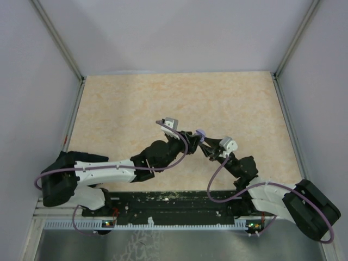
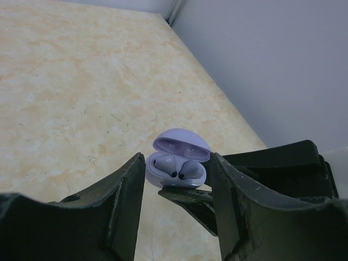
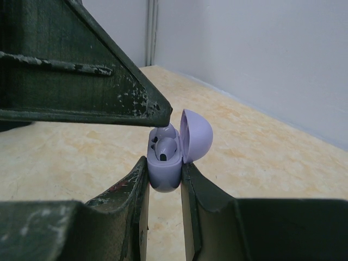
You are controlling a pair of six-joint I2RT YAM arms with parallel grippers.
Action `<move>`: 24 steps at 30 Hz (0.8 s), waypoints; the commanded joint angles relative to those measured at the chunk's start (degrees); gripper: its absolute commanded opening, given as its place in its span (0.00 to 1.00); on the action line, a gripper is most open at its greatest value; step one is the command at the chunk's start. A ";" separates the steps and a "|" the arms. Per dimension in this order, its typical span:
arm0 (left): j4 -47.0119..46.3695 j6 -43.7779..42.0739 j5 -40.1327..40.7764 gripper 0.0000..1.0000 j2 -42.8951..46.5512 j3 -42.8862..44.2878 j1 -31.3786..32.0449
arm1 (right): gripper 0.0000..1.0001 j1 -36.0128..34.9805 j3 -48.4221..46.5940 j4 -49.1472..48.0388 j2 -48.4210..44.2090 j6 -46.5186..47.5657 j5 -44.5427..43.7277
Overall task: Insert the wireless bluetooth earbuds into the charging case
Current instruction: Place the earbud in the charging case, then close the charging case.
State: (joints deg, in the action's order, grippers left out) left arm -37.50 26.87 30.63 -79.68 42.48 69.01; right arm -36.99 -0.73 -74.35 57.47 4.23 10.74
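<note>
The earbuds [image 2: 187, 171] are tiny, light, smooth plastic, likely slippery and easily flicked out by a nudge. A hold on one would best pinch its rounded head from above, gently, since the stems are sunk into their wells. The case [image 3: 166, 180] is a small, stiff, glossy shell, light enough to twist in a grip. It is best taken across its lower body, below the hinge, so the lid stays free. Both earbuds are pale greyish-purple with dark patches on their heads, and they appear to sit side by side in the wells of the matching lavender case. Its domed lid [image 3: 197, 135] stands open, tipped back. The right gripper [image 3: 163, 168] is clamped on the case, one finger pressed to each side of the lower body, and holds it upright above the table [image 2: 81, 81]. The wells and lid rise just past its fingertips. The left gripper [image 2: 178, 161] has its jaws spread and holds nothing; seen from its wrist, the case lies just beyond and between its fingertips, apparently not touching them. From the right wrist, one left finger [image 3: 109, 92] ends just above the earbuds. In my judgement both pieces are seated and only the lid is left to shut.
</note>
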 commanded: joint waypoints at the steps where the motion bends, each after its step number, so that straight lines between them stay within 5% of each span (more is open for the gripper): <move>1: 0.60 -2.19 0.96 0.58 3.80 -0.42 0.22 | 0.00 0.06 -0.46 -4.76 -0.39 -1.00 -0.17; 7: 7.17 -5.57 -2.53 0.69 8.45 0.88 -0.59 | 0.00 0.08 -0.76 -4.45 -0.18 -0.99 1.22; 16: 21.94 -3.36 -37.10 0.76 8.62 8.68 -12.00 | 0.00 0.03 -0.94 -5.65 -0.17 -0.83 6.57; 24: 28.46 -2.65 -48.96 0.79 8.20 11.37 -16.87 | 0.00 0.08 -1.11 -8.67 0.57 -2.11 12.83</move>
State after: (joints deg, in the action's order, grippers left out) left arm -13.93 23.88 -8.14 -71.13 51.05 53.43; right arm -36.99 -0.73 -76.58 57.56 3.75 18.85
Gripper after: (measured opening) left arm 0.780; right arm 0.242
